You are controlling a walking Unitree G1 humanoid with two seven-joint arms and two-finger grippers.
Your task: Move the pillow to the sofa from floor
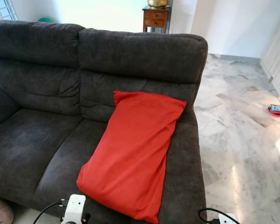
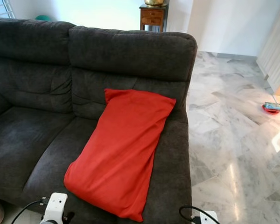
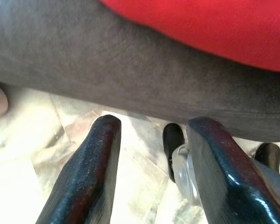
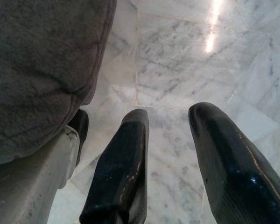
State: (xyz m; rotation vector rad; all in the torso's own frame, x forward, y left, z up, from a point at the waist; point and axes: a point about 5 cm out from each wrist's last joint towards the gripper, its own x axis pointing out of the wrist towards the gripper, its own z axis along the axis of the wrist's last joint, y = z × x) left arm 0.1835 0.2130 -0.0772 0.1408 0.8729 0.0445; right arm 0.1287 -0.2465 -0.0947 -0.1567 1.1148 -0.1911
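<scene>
From the head views, the red pillow [image 1: 135, 151] lies on the sofa [image 1: 42, 140] seat, its top leaning against the backrest. It looks soft, light and floppy; a corner or pinched edge would grip best.

Left wrist view: the left gripper [image 3: 151, 135] hangs below the seat front, jaws spread, empty.

Right wrist view: the right gripper [image 4: 168, 126] hangs over the marble floor [image 4: 186, 56], jaws apart.

Left claw [image 3: 151, 135]: two long, glossy black fingers [image 3: 91, 177] with rounded tips and scuffed surfaces. Right claw [image 4: 170, 116]: same black fingers [image 4: 123, 163]. Wrist housings are white, each fed by a looping black cable [image 1: 46, 208].
</scene>
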